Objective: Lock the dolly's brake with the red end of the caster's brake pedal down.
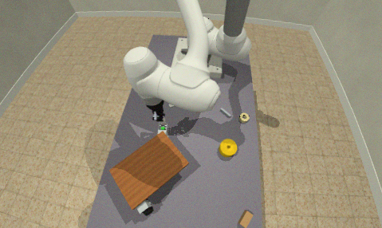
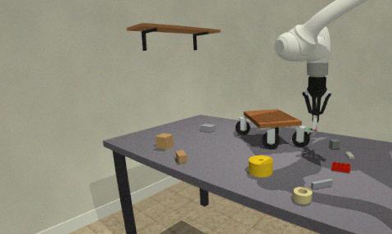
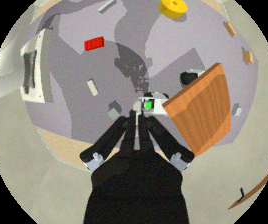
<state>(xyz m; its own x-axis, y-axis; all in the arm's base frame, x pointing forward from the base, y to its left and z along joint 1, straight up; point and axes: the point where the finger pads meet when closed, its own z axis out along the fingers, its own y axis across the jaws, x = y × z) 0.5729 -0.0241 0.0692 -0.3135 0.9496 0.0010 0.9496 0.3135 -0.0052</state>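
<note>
The dolly (image 1: 149, 168) has an orange-brown wooden deck on black casters and stands on the grey table; it also shows in the side view (image 2: 272, 119) and the wrist view (image 3: 201, 106). The brake pedal (image 1: 162, 127) sits at the dolly's corner caster nearest the arm, showing a green end; in the side view (image 2: 312, 130) green and a bit of red show. My gripper (image 1: 159, 116) is shut and empty, pointing straight down with its fingertips just above the pedal (image 3: 146, 104). The gripper also shows in the side view (image 2: 315, 122). I cannot tell whether the tips touch the pedal.
A yellow cylinder (image 1: 228, 147), a cream ring (image 1: 244, 115), a grey bar (image 1: 226, 112) and a tan block (image 1: 246, 218) lie on the table. A red brick (image 2: 340, 167), small grey blocks (image 2: 334, 143) and tan cubes (image 2: 164, 141) show in the side view. A shelf (image 2: 173, 29) hangs on the wall.
</note>
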